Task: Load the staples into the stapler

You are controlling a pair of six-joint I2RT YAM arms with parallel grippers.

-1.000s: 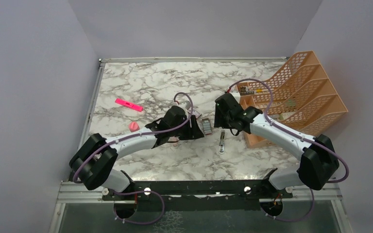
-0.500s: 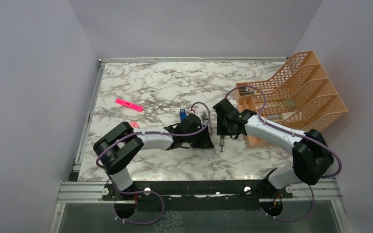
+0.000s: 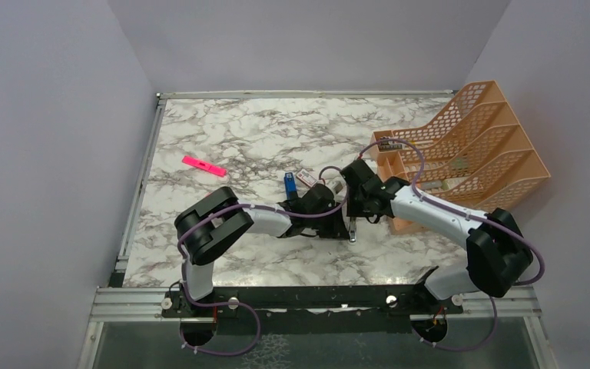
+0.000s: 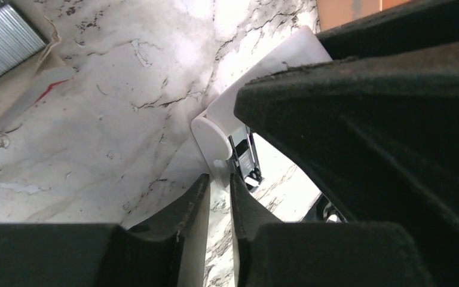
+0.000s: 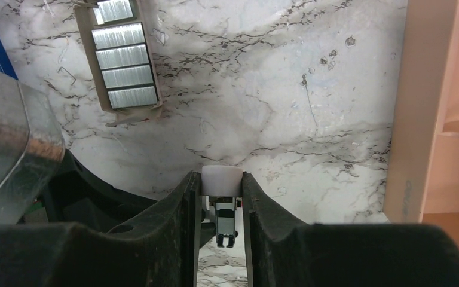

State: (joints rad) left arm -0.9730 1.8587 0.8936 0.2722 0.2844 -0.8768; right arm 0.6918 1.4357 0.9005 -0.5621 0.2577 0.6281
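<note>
Nearest the bases, the two arms fold inward and meet over the marble table at its near centre. They seem to be sharing one small job rather than reaching for separate things. The right gripper is clenched on a white-capped metal piece, with a pad pressed to each side of the cap and a black-and-silver mechanism hanging below. I cannot tell whether this piece belongs to the stapler. The left gripper comes in from nine o'clock with its fingers drawn nearly together at the same piece. Whether they are pinching it or only resting against it, I cannot tell, though the likely aim is to brace it while the other arm works. Just beyond, at eleven o'clock from the meeting point, the staples lie in rows in an open card tray, face up and ready for lifting out. Farther out at ten o'clock the stapler lies untouched on the table, so loading looks not yet begun. A pink marker lies well out towards ten o'clock, and an orange file rack stands at two o'clock.
</note>
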